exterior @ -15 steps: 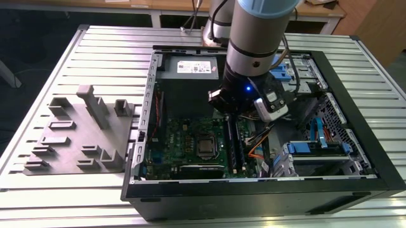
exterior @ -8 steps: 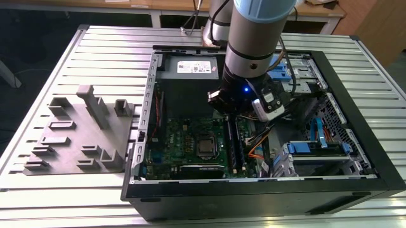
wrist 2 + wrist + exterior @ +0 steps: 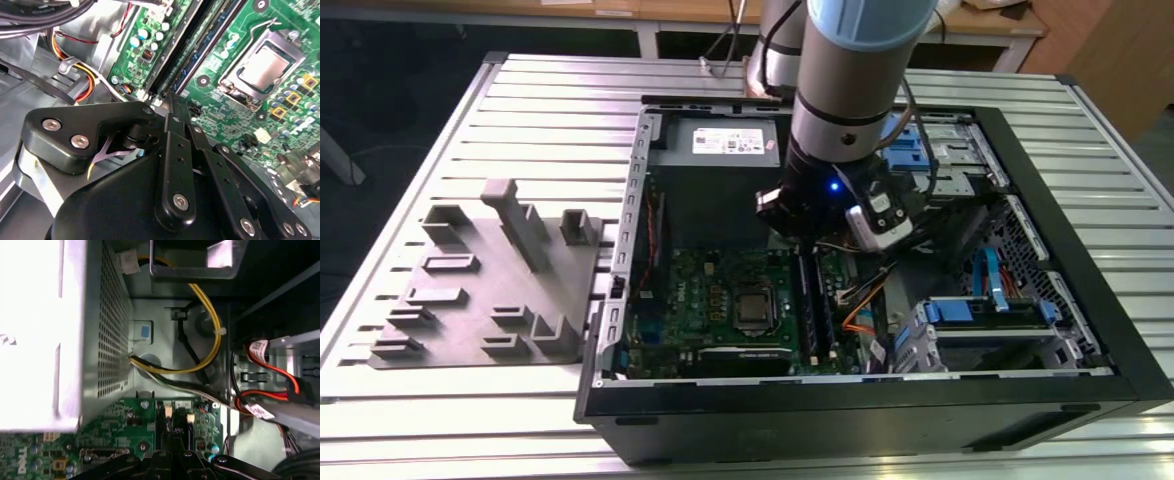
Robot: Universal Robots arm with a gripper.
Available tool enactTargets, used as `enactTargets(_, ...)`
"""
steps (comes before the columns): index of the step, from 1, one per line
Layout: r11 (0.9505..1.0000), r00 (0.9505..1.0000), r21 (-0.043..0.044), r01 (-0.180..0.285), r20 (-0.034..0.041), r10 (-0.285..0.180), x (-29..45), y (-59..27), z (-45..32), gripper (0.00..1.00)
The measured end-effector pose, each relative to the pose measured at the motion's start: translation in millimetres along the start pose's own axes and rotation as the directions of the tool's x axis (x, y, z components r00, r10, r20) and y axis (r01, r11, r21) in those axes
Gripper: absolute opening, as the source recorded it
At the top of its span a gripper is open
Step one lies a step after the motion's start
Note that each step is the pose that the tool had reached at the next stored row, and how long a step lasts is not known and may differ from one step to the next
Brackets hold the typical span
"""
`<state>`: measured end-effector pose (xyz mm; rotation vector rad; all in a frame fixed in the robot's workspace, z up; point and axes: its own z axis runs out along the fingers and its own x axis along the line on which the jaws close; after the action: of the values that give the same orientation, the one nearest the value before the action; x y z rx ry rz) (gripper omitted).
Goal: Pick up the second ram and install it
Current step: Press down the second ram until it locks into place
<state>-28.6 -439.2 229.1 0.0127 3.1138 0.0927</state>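
The second ram (image 3: 817, 305) is a long dark strip standing in the black memory slots of the green motherboard (image 3: 707, 300), inside the open computer case (image 3: 1067, 300). In the second wrist view it shows as a dark blue-green strip (image 3: 210, 47) running away from my fingertips. My gripper (image 3: 811, 245) hangs over the end of the slots nearest the power supply (image 3: 720, 140). In the second wrist view my gripper (image 3: 169, 100) has its black fingers drawn together, tips right at the stick's end. In the first wrist view my gripper (image 3: 172, 454) sits over the same slot ends.
A grey holder fixture (image 3: 494, 280) stands on the slatted table at the exterior view's left. The processor socket (image 3: 262, 67) lies beside the slots. Bundled cables (image 3: 210, 325) and blue drive brackets (image 3: 974, 310) crowd the case on the exterior view's right.
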Motion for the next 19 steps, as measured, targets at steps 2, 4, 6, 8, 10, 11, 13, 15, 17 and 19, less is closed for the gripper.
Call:
enactTargets(2,1.0,1.0,0.0004,0.0,-0.0002,0.0,0.0,1.4,2.3,0.07)
enactTargets(4,1.0,1.0,0.0003,0.0,-0.0002,0.0,0.0,1.4,2.8,0.07)
enactTargets(6,1.0,1.0,0.0003,0.0,-0.0002,0.0,0.1,1.4,5.1,0.07)
enactTargets(8,1.0,1.0,0.0004,0.0,-0.0002,0.0,0.2,1.4,5.7,0.07)
enactTargets(10,1.0,1.0,0.0006,0.0,-0.0003,0.0,0.2,1.4,5.8,0.07)
enactTargets(11,1.0,1.0,0.0,0.0,-0.0001,0.0,0.2,1.4,6.7,0.07)
enactTargets(13,1.0,1.0,0.0006,0.0,-0.0003,0.0,0.3,1.3,8.6,0.07)
enactTargets(15,1.0,1.0,0.0007,0.0,-0.0003,0.0,0.3,1.2,8.6,0.07)
enactTargets(17,1.0,1.0,0.0004,0.0,-0.0002,0.0,0.4,1.2,8.8,0.07)
enactTargets(19,1.0,1.0,0.0002,0.0,-0.0002,0.0,0.4,1.2,10.1,0.07)
